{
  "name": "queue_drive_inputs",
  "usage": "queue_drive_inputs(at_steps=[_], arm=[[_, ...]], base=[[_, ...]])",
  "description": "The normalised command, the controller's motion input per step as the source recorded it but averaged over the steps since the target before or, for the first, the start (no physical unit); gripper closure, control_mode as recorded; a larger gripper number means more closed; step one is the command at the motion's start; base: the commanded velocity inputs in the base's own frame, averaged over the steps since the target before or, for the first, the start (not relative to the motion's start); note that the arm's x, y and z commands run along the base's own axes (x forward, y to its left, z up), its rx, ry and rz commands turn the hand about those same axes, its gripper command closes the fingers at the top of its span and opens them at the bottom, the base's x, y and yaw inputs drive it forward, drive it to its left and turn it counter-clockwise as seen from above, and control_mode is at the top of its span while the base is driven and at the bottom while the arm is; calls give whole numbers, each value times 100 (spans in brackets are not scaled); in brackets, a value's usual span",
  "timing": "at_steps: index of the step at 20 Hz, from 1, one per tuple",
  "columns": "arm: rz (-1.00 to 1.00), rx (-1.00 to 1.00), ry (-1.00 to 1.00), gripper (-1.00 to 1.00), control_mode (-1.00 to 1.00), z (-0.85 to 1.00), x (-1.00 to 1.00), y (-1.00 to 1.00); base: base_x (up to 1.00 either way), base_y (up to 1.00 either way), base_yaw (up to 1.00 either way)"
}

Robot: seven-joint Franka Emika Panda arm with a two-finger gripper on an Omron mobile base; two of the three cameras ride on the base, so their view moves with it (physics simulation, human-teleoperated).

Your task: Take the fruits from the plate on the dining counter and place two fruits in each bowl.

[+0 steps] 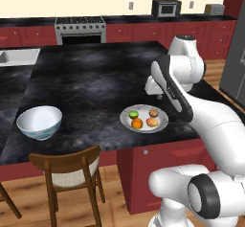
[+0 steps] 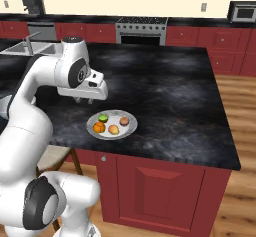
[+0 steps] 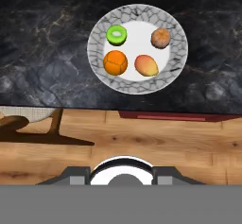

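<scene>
The light grey plate (image 1: 143, 111) lies near the front edge of the black dining counter (image 1: 86, 82). On it are a green lime (image 3: 116, 34), an orange fruit (image 3: 115, 62), a peach-pink fruit (image 3: 146, 65) and a tan-brown fruit (image 3: 160, 38). One white bowl (image 1: 39, 121) stands at the counter's front left and holds nothing. My gripper (image 1: 159, 96) hangs above the counter just behind the plate, open and holding nothing. In the right base view the gripper (image 2: 81, 100) is up and left of the plate (image 2: 131, 127).
A wooden chair (image 1: 67, 166) stands in front of the counter below the bowl. A sink (image 1: 16, 56) is at the far left. The stove (image 1: 80, 27) and microwave (image 1: 165, 8) line the back wall. The counter's front edge (image 3: 142, 109) runs just below the plate in the hand view.
</scene>
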Motion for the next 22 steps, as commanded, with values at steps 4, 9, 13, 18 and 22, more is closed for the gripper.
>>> queue_drive_inputs(at_steps=[4,9,13,18,22], arm=[[0,0,0,-100,-100,-30,9,-14],[0,-1,0,-100,-100,-77,36,-27],[0,-3,0,-100,-100,-62,51,-8],[0,0,0,-100,-100,-56,51,-4],[0,0,0,-100,-100,-29,31,0]], base=[[0,0,0],[0,0,0],[0,0,0],[0,0,0],[0,0,0]])
